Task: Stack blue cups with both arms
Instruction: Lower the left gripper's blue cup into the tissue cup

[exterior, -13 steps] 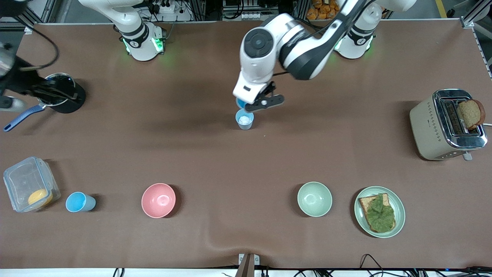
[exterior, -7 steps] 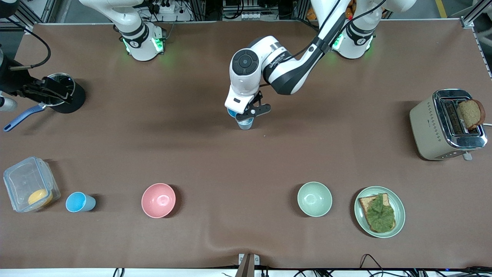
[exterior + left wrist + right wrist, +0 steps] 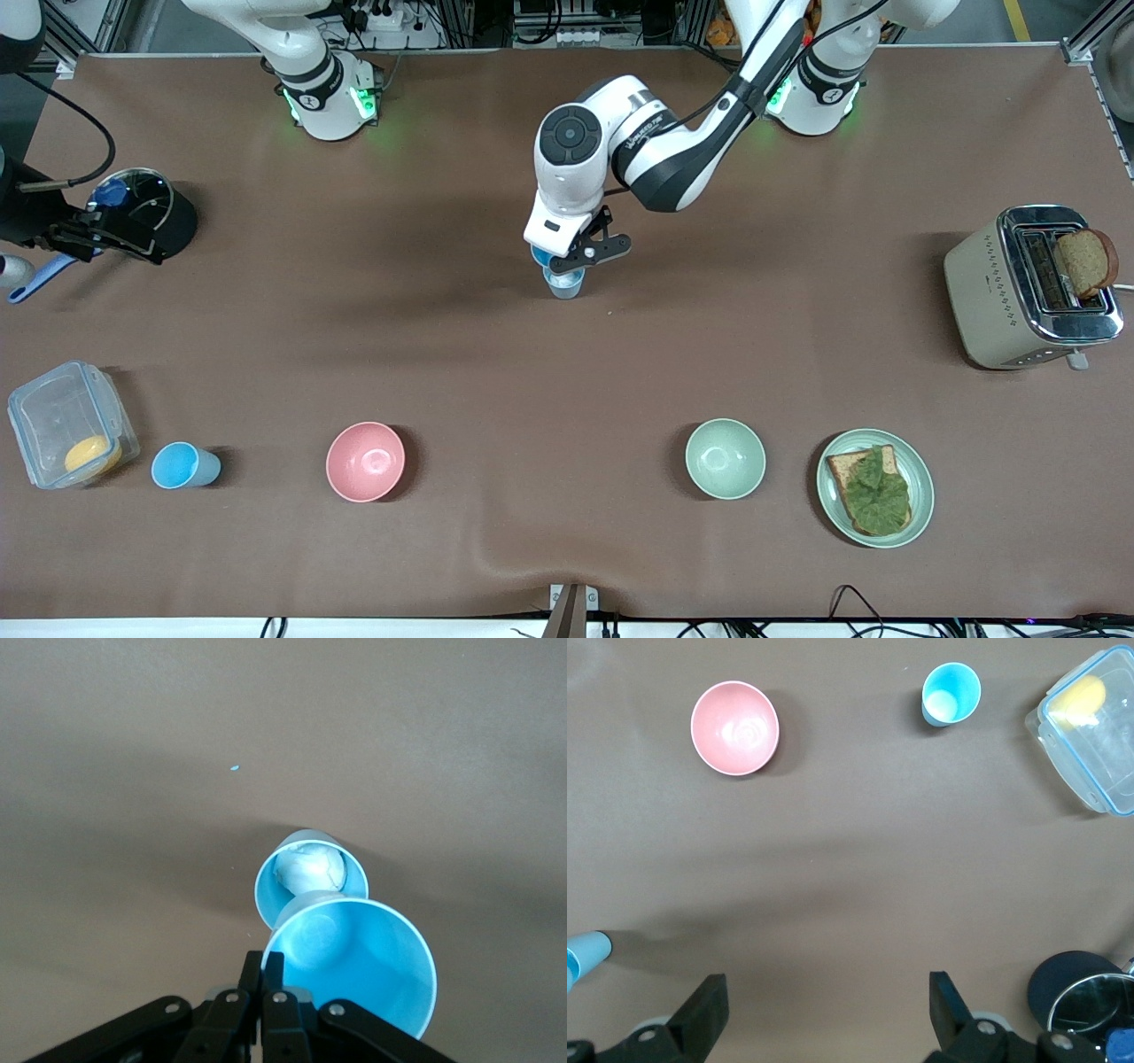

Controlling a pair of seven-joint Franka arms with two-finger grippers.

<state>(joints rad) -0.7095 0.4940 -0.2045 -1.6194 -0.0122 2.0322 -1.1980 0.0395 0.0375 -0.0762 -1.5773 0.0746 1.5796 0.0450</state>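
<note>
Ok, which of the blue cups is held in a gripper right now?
The bright blue cup, pinched at its rim by the left gripper over the pale cup at mid-table. The third cup stands free beside the plastic box.

My left gripper (image 3: 580, 255) holds one cup (image 3: 351, 964) over another cup (image 3: 309, 873) mid-table; a third cup (image 3: 183, 465) stands nearer the camera, between container (image 3: 71, 425) and bowl (image 3: 365, 461).
</note>
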